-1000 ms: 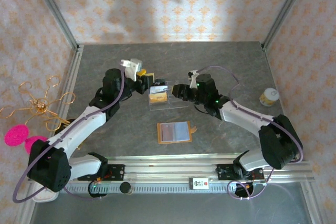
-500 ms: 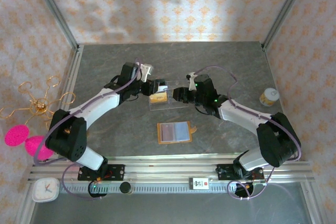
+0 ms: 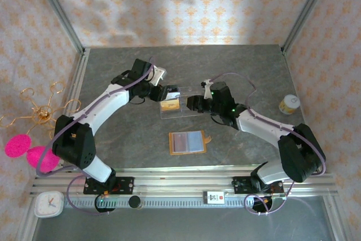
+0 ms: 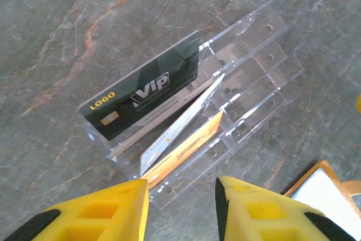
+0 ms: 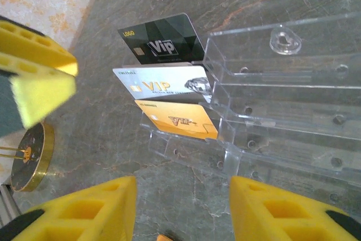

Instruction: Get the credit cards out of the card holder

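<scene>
The card holder [image 3: 188,141] lies open and flat at the table's middle, its grey-blue sleeves facing up and the left one tinted reddish. Three credit cards stand in a clear acrylic stand [image 3: 183,107]: a black one [image 4: 141,86], a silver one [image 4: 180,122] and a gold one [image 4: 189,142]. My left gripper [image 3: 160,93] hovers at the stand's left end, open, with nothing between its yellow fingers [image 4: 181,187]. From the right side my right gripper [image 3: 192,104] faces the same cards [image 5: 169,83], open and holding nothing [image 5: 183,184].
A gold wire hanger [image 3: 42,114] with pink discs [image 3: 20,146] stands at the left wall; its round base [image 5: 28,156] lies beyond the stand. A small jar [image 3: 289,104] sits at the right. A clock [image 3: 48,204] lies by the rail.
The left arm lowered its gripper at the stand's left end, with its jaws a little narrower. The right arm has barely moved.
</scene>
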